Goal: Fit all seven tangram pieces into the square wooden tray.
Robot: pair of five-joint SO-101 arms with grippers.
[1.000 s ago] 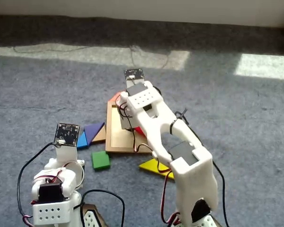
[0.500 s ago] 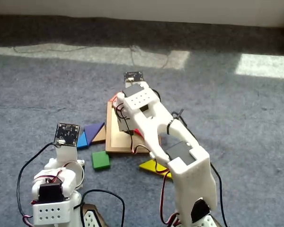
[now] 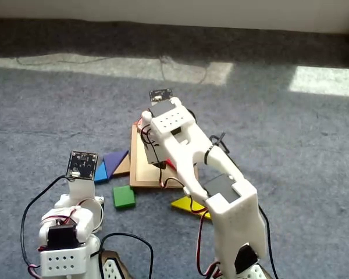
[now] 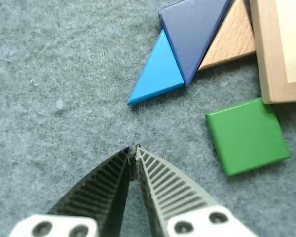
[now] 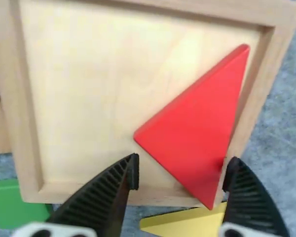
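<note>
Straddling the red triangle, tipped over the rim of the wooden tray, with the right gripper spread, probably for seating it flat, and holding the left gripper pressed together over carpet by the green square.

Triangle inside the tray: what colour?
Red. The triangle lies askew in the wooden tray, one tip over the rim, and it shows best in the right wrist view.

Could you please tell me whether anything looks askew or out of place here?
Yes: the red triangle sits askew in the wooden tray, one tip lying over the rim near the yellow piece, not inside the recess.
</note>
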